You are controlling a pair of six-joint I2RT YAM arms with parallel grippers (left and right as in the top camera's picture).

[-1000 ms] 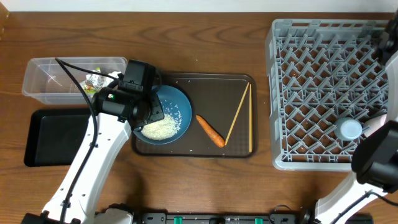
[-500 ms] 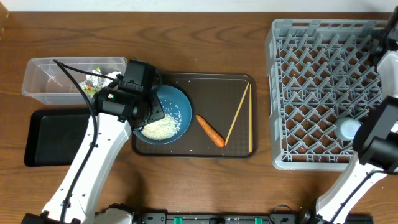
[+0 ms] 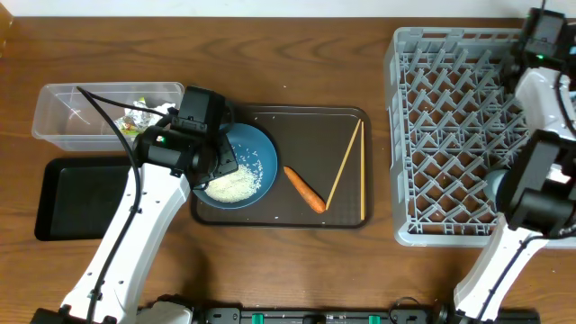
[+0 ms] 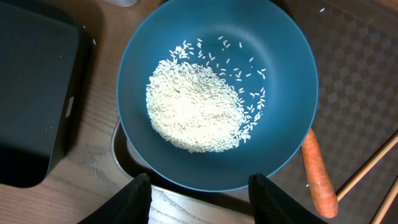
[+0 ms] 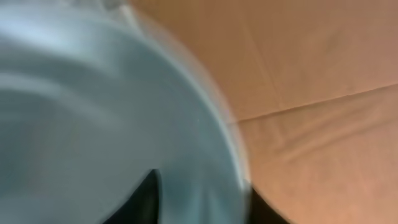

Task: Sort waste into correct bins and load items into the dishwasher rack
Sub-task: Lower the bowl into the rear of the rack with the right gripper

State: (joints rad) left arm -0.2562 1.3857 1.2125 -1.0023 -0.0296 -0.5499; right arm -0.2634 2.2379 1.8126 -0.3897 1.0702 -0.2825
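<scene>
**benchwatcher:** what's the left tool (image 4: 200, 186) up to?

**yam_fan:** Fingers about half open, not pinching anything. The dark blue plate (image 4: 217, 56) sits right ahead of it, its near rim about level with the fingertips (image 4: 140, 199). The rice (image 4: 196, 112) is heaped mid-plate.

**benchwatcher:** any room around it?

**yam_fan:** Tight. The plate hangs over the edge of the brown serving tray (image 4: 360, 62). To the tool's left there's only a strip of counter (image 4: 99, 155) before the black tray (image 4: 31, 93). To its right the carrot (image 4: 317, 171) lies just beside the rim, maybe touching, with the chopsticks (image 4: 373, 168) past that. The clear tub (image 3: 63, 117) with foil scraps (image 3: 135, 112) is beyond the tool.

**benchwatcher:** right one?

**yam_fan:** It's out over the far corner of the rack (image 3: 392, 135). The right tool (image 5: 200, 202) has a blurry pale blue rounded shape (image 5: 93, 112) right in front of it. Can't tell if it's clamped or loose.
</scene>
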